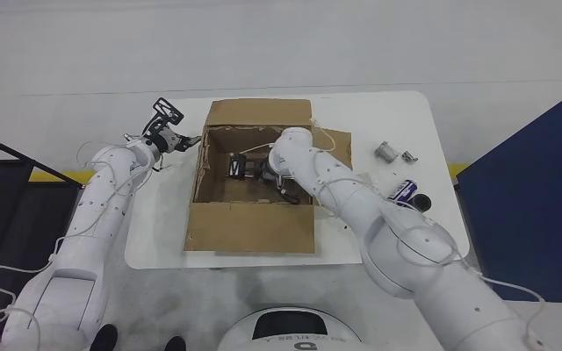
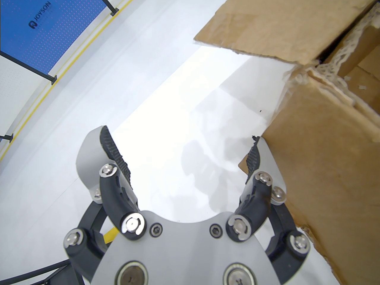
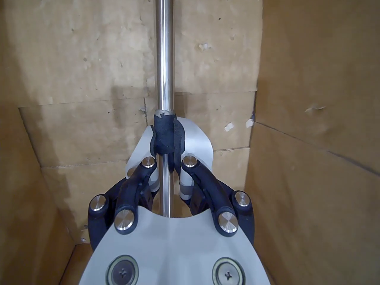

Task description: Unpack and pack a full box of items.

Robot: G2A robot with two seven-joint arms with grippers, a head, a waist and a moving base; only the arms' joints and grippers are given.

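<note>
White table (image 1: pixel 386 114) bearing cardboard box (image 1: pixel 250 230) and small metal parts (image 1: pixel 387 152)

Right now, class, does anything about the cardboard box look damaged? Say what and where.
Yes. The cardboard box is torn at the corner near the left gripper: its edges there are ragged and frayed.

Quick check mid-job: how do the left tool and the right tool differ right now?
Grip: the left tool is open and empty; the right tool is shut on a metal rod.
Place: the left tool sits outside the cardboard box, beside its outer wall and over the table; the right tool is down inside the box.
Shared: both have the same two-finger design.
</note>
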